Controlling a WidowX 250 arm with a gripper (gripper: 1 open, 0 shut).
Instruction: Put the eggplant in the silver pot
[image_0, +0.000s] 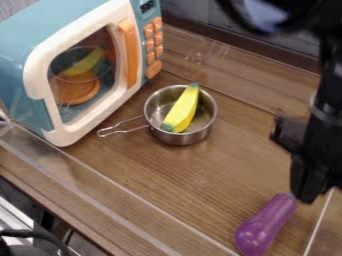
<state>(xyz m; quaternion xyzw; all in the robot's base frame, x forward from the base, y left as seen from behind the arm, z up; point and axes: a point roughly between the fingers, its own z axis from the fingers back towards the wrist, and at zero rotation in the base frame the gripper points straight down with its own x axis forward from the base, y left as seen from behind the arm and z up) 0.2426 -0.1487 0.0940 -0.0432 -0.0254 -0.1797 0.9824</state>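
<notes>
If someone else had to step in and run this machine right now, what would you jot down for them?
Gripper: shut, holding nothing, raised at the right edge.
Eggplant: lying on the table at the front right, below the gripper, not held.
Silver pot: beside the toy microwave, with a yellow banana toy already inside.
Done: nothing; the grab seems to have missed.
Left: grasp the eggplant, carry it to the pot, drop it in.
</notes>
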